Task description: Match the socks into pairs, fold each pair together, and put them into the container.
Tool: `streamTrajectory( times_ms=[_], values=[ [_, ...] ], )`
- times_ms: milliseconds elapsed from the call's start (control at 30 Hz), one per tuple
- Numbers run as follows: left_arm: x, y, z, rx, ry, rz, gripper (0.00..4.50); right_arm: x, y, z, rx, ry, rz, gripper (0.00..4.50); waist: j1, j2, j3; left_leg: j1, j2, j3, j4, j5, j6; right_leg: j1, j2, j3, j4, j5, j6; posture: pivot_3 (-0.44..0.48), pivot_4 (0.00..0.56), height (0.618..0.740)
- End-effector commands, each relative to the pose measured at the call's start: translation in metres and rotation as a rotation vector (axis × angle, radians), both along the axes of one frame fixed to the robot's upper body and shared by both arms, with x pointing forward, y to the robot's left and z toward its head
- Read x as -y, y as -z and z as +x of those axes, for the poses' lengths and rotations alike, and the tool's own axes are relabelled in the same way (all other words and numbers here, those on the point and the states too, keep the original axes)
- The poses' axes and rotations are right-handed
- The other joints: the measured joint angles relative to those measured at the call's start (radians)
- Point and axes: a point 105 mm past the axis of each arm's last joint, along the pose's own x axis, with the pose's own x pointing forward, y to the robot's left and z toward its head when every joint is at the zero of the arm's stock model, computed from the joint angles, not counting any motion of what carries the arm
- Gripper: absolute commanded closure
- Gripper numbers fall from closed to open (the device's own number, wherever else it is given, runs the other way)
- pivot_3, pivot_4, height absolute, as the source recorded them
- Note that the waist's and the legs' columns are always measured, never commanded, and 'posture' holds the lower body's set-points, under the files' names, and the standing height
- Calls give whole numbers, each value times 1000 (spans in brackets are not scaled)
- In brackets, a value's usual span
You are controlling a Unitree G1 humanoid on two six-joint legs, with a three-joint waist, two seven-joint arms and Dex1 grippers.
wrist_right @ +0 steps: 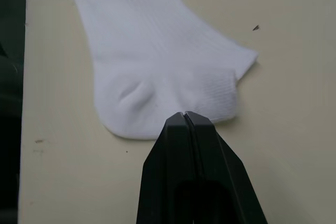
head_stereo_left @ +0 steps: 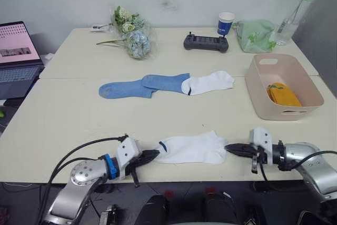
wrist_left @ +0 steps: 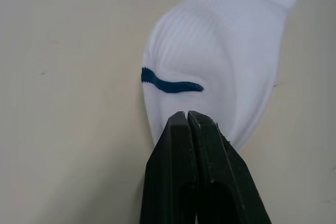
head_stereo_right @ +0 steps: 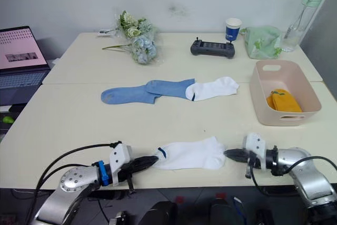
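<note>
The left gripper [head_stereo_left: 149, 156] is closed, pinching one end of the near white sock [head_stereo_left: 192, 148], which lies flat with its long axis along the table [head_stereo_left: 63, 114] edge. The right gripper [head_stereo_left: 233, 149] is at the other end, empty, fingers together. Its mate, the far white sock [head_stereo_left: 209, 82], lies well beyond beside the blue socks [head_stereo_left: 142, 86]; the tub [head_stereo_left: 263, 101] sits right, holding the yellow pair [head_stereo_left: 283, 94].
</note>
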Motion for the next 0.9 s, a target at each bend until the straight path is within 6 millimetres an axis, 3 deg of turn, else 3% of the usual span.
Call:
streamTrajectory(
  times_ms=[33,100,200,400,567,600,733,900],
  values=[
    [-15,-37,20,120,-131,-26,4465,-6,-40,17,82,91,112,4500,0,0,0,0,0,0,0,0,0,0,0,0,0,0,0,0,150,740],
    [-33,-47,36,153,-262,-58,4465,-3,-50,36,149,198,150,4500,1,0,0,0,0,0,0,0,0,0,0,-1,0,0,0,0,150,740],
    [-51,-53,53,177,-405,-107,3884,3,-46,56,217,307,116,3880,0,0,0,0,-1,0,0,1,-3,0,0,0,-1,0,0,0,150,740],
    [-68,-34,60,171,-567,-140,1911,20,-31,88,326,512,54,1756,0,0,0,-1,-1,1,0,2,-3,-1,0,0,0,0,0,0,150,740],
    [-66,-24,56,164,-600,-155,304,20,-24,94,352,550,48,1,-2,0,0,-1,0,1,0,2,-4,-2,0,1,0,0,0,0,150,740],
    [-66,-24,56,166,-600,-156,24,19,-23,94,351,546,45,0,-2,0,0,-1,0,1,0,2,-4,-2,0,0,0,0,0,0,150,740],
    [-64,-28,58,183,-580,-143,24,11,-26,98,357,510,26,0,-2,0,0,-1,-1,2,0,2,-4,-2,0,1,0,0,0,0,150,740],
    [-30,-51,52,168,-358,-151,24,-30,-32,117,365,399,-32,0,-8,0,0,-1,0,2,0,2,-4,-3,1,1,1,0,0,0,150,740]
  ],
)
